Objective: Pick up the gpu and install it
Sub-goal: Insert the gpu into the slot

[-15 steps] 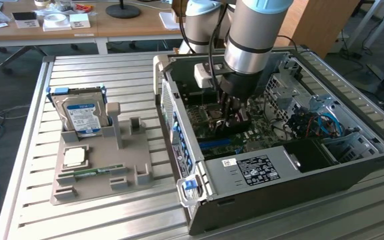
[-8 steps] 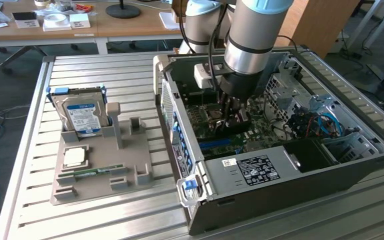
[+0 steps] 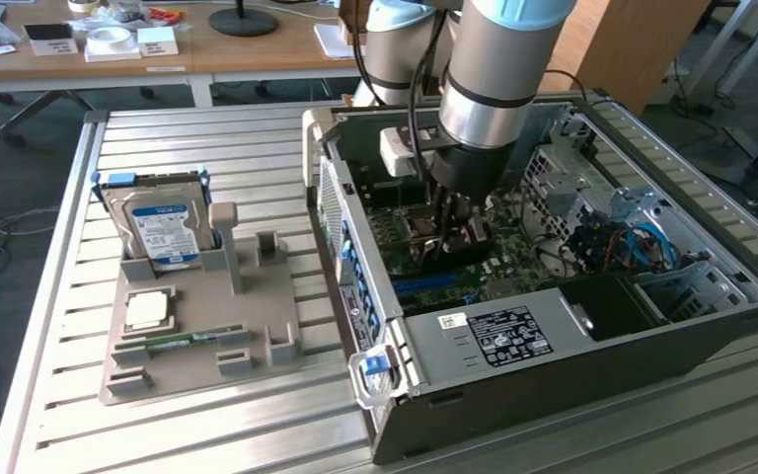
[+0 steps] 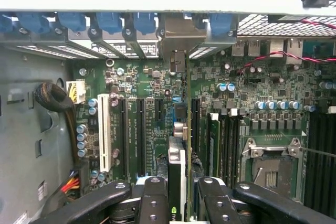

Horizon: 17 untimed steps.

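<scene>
gpu (image 4: 177,163), 1, held edge-on by 1 gripper (image 4: 181,192)

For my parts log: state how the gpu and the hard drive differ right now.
The gpu is gripped by the pincer inside the computer case, above the motherboard; the hard drive sits untouched in the gray holder on the table. The gpu is dark and thin; the hard drive is silver with a blue-white label. Both stand on edge.
</scene>
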Motion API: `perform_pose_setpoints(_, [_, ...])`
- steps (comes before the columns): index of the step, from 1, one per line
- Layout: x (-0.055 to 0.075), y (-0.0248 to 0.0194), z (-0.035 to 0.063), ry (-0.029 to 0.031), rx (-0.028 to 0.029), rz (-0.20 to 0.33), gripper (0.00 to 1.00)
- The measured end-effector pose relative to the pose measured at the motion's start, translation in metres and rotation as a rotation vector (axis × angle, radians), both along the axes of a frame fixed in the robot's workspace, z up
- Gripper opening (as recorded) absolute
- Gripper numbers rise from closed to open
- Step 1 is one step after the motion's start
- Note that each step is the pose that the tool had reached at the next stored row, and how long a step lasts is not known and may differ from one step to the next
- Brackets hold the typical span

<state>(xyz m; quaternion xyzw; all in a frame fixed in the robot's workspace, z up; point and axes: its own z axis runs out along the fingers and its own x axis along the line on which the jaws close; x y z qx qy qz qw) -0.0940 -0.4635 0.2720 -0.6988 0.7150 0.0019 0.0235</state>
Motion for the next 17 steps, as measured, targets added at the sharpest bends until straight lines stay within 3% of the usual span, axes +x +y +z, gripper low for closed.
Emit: perform_pose_setpoints(17, [-0.0012, 0.0, -0.0054, 0.0012, 0.0001, 0.0, 0.27])
